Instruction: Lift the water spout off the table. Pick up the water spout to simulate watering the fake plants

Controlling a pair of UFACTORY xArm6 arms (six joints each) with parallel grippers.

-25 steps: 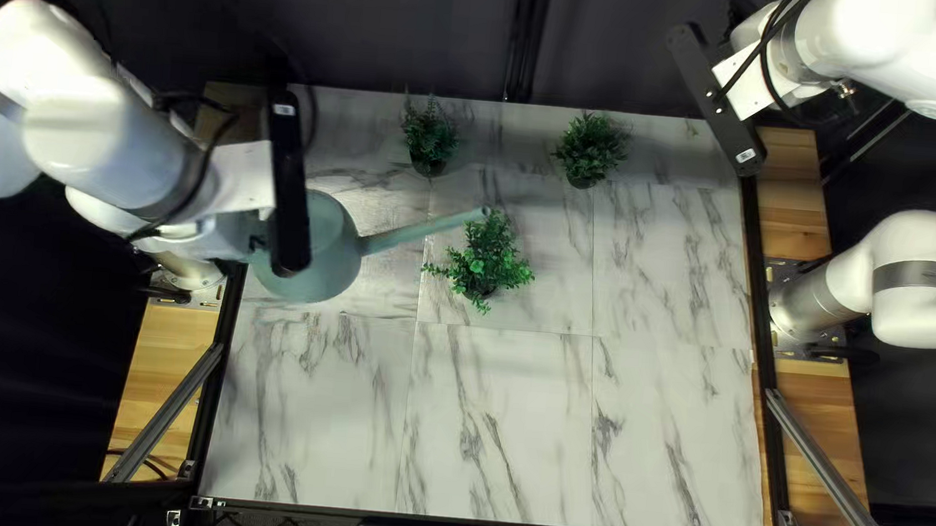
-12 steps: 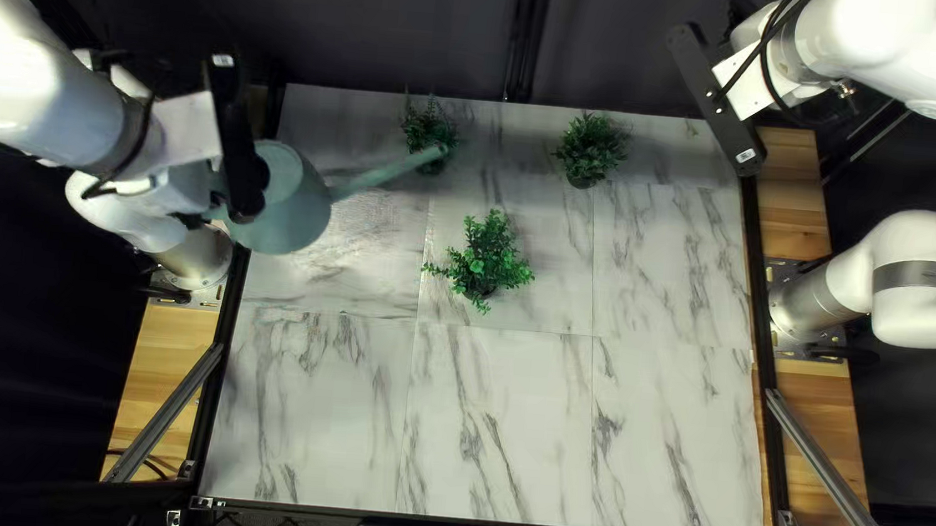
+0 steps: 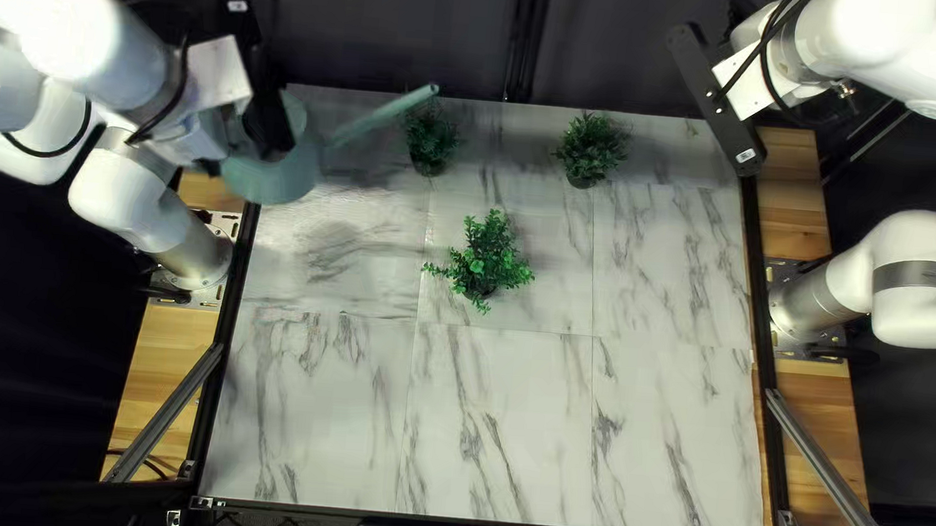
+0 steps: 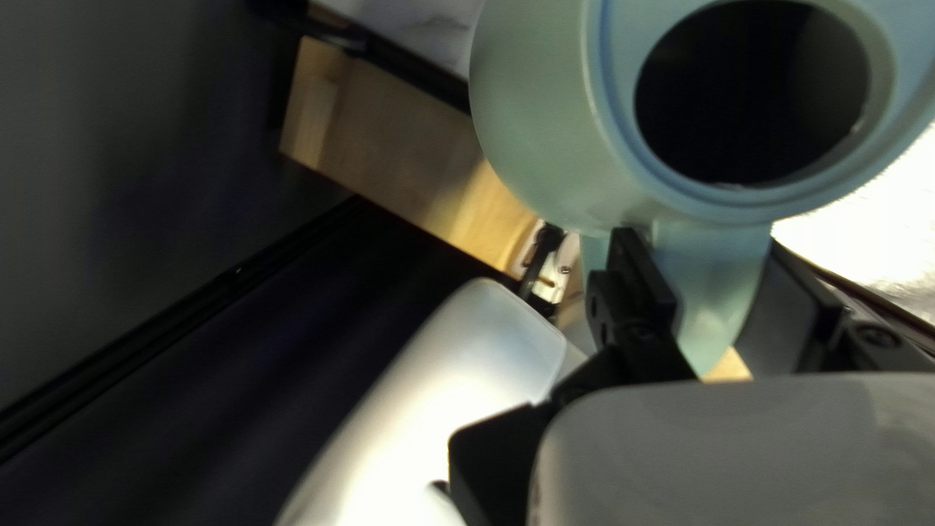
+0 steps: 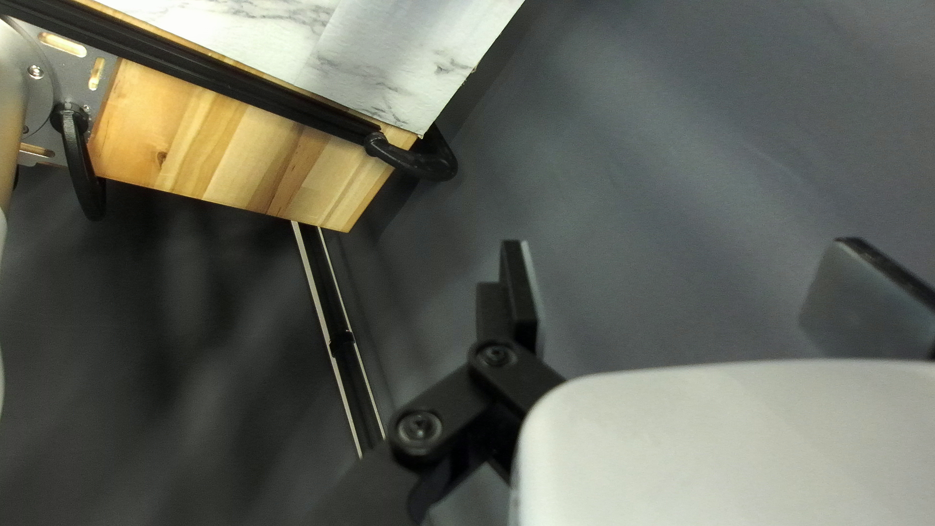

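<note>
Where the worktop (image 3: 499, 433) reaches its far-left corner in the top left view, the watering can (image 4: 536, 117) hangs in the air, probably light, stiff plastic and a bit slick. Its handle (image 4: 719, 292) seems the right hold, though the can might roll there; the left jaws pinch it from 2 sides, the right jaws stand spread.

Two rounded white arms (image 3: 896, 52) sport grey bands (image 3: 919, 277), black cables (image 3: 767, 40) and white-labelled black bars (image 3: 717, 102); round screws (image 5: 419, 427) dot black links (image 5: 450, 397).
</note>
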